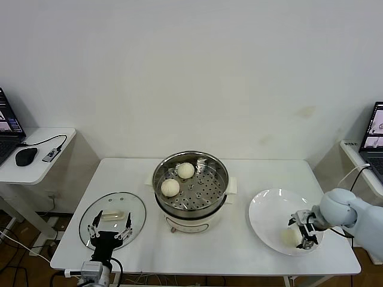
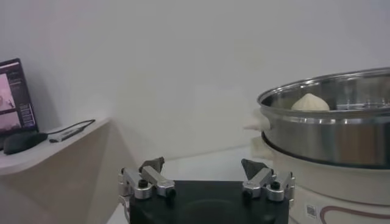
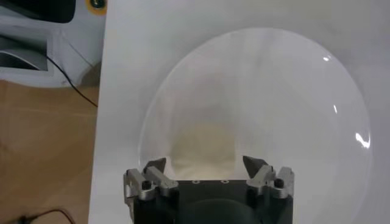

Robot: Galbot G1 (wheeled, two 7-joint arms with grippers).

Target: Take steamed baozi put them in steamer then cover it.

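Note:
The steamer point(image 1: 190, 210) stands mid-table with two steamed baozi point(image 1: 185, 170) point(image 1: 170, 187) on its perforated tray. The cover point(image 1: 134, 210), a glass lid with a cream handle, lies flat on the table to the steamer's left. Above the cover's near edge hangs my left gripper point(image 1: 110, 230), open and empty. In the left wrist view, that gripper point(image 2: 204, 167) faces the wall, the steamer point(image 2: 341, 134) off to the right with one baozi point(image 2: 309, 102) showing over its rim. My right gripper point(image 1: 304, 230) is down on the white plate point(image 1: 269, 209), open, its fingers astride a third baozi point(image 3: 204, 146).
A side table point(image 1: 36, 161) with a laptop, mouse and cable stands at the left. Another laptop point(image 1: 374, 134) sits on a stand at the right. The plate point(image 3: 274, 91) lies close to the table's front right edge.

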